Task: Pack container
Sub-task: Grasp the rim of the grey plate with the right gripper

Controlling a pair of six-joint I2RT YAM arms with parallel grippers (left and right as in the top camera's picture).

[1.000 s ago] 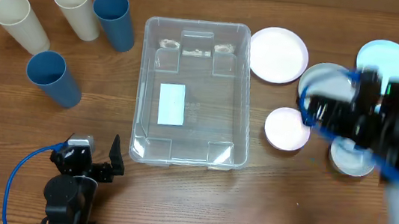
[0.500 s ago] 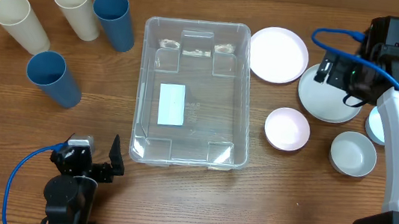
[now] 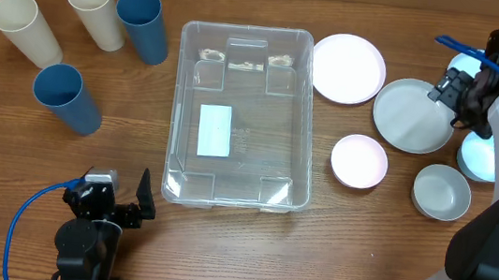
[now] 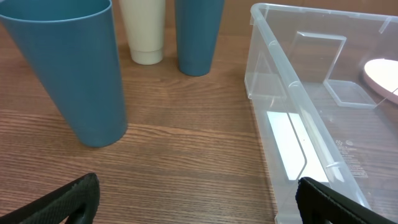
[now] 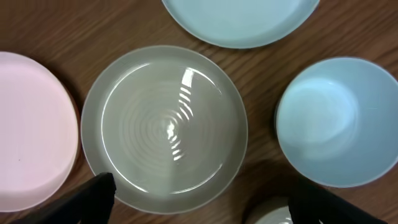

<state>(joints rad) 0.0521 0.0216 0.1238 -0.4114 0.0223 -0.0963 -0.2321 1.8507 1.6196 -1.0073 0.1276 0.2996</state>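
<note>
Right fingers (image 5: 87,196) spread wide, empty, above grey plate (image 5: 165,127) at frame right; left fingers (image 4: 62,202) open, empty. Shallow rim may slip, missing container (image 3: 238,115).

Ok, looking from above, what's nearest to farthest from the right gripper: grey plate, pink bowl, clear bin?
1. Grey plate, right by the right gripper.
2. Pink bowl, left of that plate.
3. Clear bin, middle of the table.

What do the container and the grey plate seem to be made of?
The container looks like clear glossy plastic: the wood grain shows through its walls. The grey plate seems smooth glossy plastic, perhaps ceramic; light reflects sharply off its ringed centre.
</note>
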